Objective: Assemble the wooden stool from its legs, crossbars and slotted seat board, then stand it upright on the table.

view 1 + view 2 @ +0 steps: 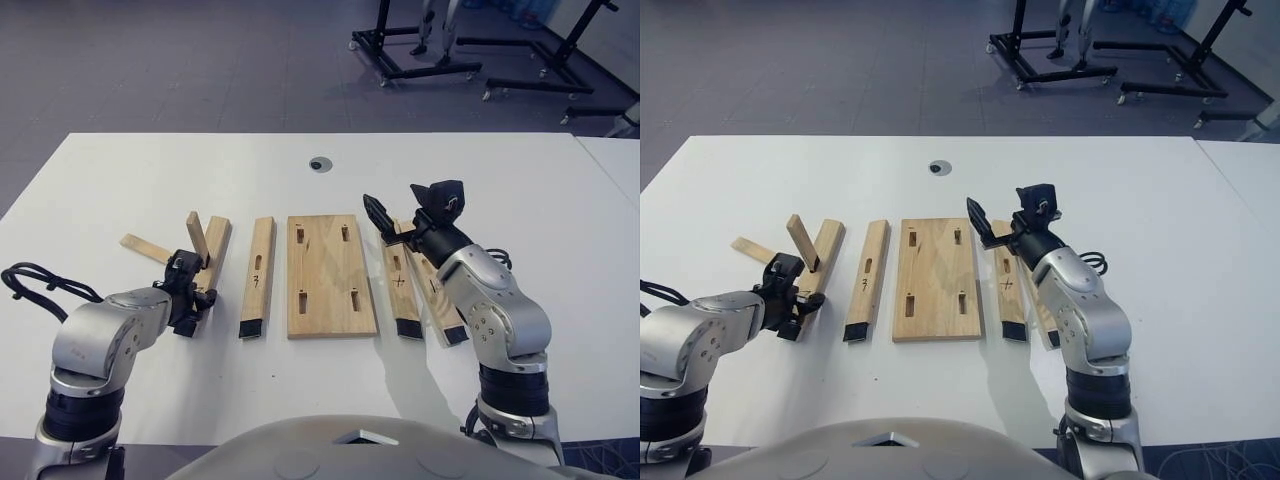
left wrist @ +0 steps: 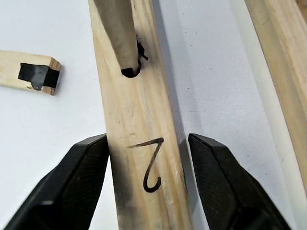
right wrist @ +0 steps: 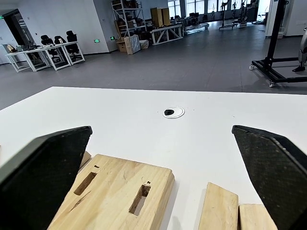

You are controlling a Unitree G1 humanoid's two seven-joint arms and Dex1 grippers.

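The slotted seat board [image 1: 330, 275] lies flat at the table's middle. Left of it lies a leg [image 1: 258, 275], then a leg marked 2 [image 2: 144, 143] with a crossbar [image 1: 197, 237] standing tilted in its slot. A loose crossbar [image 1: 145, 248] lies further left. Two more legs [image 1: 400, 285] lie right of the board, partly under my right arm. My left gripper [image 1: 190, 300] is open, its fingers straddling the near end of leg 2. My right gripper [image 1: 410, 208] hangs wide open above the board's far right corner, holding nothing.
A round cable hole [image 1: 319, 163] sits in the white table [image 1: 520, 190] beyond the board. A black cable [image 1: 40, 280] loops by my left arm. Black wheeled stands [image 1: 470, 60] are on the floor past the far edge.
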